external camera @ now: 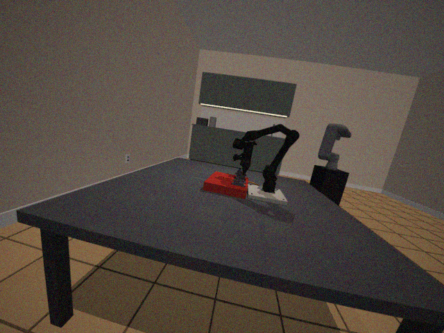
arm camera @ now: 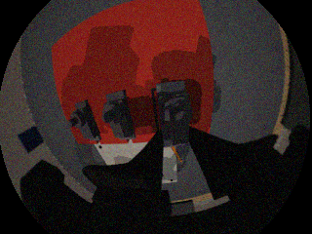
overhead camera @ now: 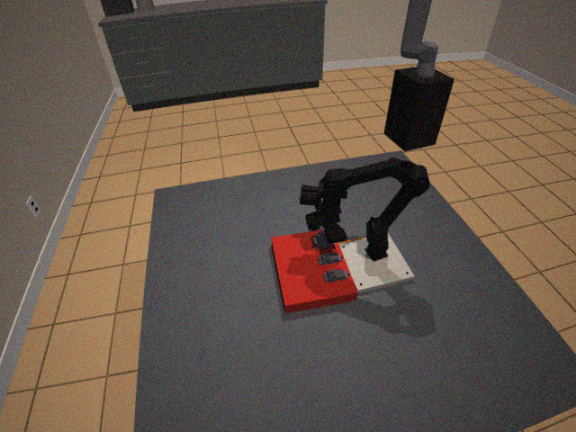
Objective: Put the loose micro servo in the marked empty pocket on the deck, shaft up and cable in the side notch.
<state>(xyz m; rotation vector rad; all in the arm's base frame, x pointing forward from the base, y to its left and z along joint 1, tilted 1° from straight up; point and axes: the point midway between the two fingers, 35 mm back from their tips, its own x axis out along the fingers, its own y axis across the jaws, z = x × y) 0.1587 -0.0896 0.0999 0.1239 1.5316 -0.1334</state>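
Observation:
The red deck (overhead camera: 302, 290) (external camera: 223, 189) (arm camera: 163, 21) carries two dark grey servos, one in the middle (overhead camera: 329, 258) (arm camera: 118, 116) and one at the end (overhead camera: 336, 275) (arm camera: 85, 121) of the row. My gripper (overhead camera: 331, 238) (external camera: 243, 173) (arm camera: 174, 131) points down at the other end of the row, shut on the loose servo (overhead camera: 320, 240) (external camera: 238, 177) (arm camera: 174, 108). This servo is over or at the deck. The marked pocket and the side notch are hidden, and whether the ears touch the deck cannot be told. A thin orange line (overhead camera: 352, 240) (arm camera: 176, 154), perhaps the cable, runs beyond the fingers.
The white base plate (overhead camera: 400, 276) (external camera: 279, 199) of my arm adjoins the deck's edge. Both stand on the dark grey table (overhead camera: 241, 372) (external camera: 161, 222). The middle servo stands close beside the held one. A grey arm on a black pedestal (overhead camera: 416, 112) (external camera: 328, 184) stands beyond the table.

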